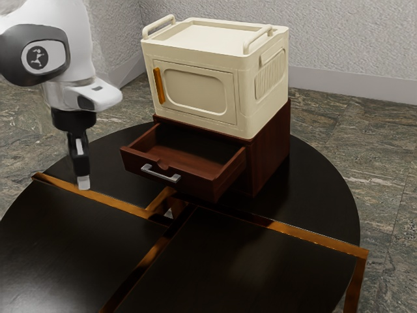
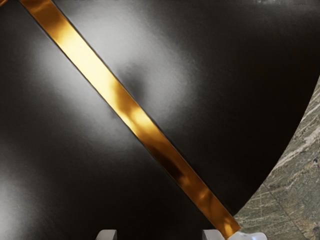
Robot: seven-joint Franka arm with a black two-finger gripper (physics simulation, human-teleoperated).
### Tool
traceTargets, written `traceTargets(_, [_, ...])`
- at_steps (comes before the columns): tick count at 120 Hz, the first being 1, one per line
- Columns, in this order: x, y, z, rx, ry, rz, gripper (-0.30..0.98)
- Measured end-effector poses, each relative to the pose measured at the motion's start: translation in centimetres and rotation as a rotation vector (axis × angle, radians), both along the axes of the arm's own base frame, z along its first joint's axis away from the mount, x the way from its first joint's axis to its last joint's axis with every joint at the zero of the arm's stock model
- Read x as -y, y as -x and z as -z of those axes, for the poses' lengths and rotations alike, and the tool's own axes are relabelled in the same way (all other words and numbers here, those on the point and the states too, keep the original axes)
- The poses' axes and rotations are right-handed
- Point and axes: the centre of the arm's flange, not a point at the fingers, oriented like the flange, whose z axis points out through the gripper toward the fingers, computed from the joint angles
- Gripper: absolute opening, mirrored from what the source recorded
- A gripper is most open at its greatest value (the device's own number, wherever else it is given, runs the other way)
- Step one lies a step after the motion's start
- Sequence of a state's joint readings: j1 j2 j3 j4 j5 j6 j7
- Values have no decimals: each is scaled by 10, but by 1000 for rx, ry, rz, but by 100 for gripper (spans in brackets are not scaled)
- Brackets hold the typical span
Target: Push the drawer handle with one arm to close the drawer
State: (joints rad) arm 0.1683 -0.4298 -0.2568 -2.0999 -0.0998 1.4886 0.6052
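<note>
My gripper (image 1: 83,182) points down over the dark table at the exterior view's left, apart from the drawer. In the wrist view the two pale fingertips of the gripper (image 2: 159,235) stand wide apart at the lower edge, nothing between them. The reddish-brown drawer (image 1: 189,171) is pulled out of its wooden cabinet (image 1: 270,153). On its front is a silver bar handle (image 1: 160,174), to the exterior view's right of my gripper, with a gap between them. Inside, the part of the drawer that shows holds no objects.
A cream box (image 1: 195,91) with an orange handle (image 1: 159,86) and top rails stands on the cabinet. The round black table (image 1: 241,261) has gold inlaid strips (image 1: 313,238); one strip (image 2: 145,127) crosses beneath my hand. Stone floor lies beyond the table's curved edge.
</note>
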Motion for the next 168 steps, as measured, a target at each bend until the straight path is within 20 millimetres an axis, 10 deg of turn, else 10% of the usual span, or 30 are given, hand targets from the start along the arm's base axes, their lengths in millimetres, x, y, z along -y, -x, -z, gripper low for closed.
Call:
traceTargets(66, [-24, -115, 134, 38, -43, -346, -9])
traceTargets(168, [-39, -196, 173, 125, -95, -579, -10])
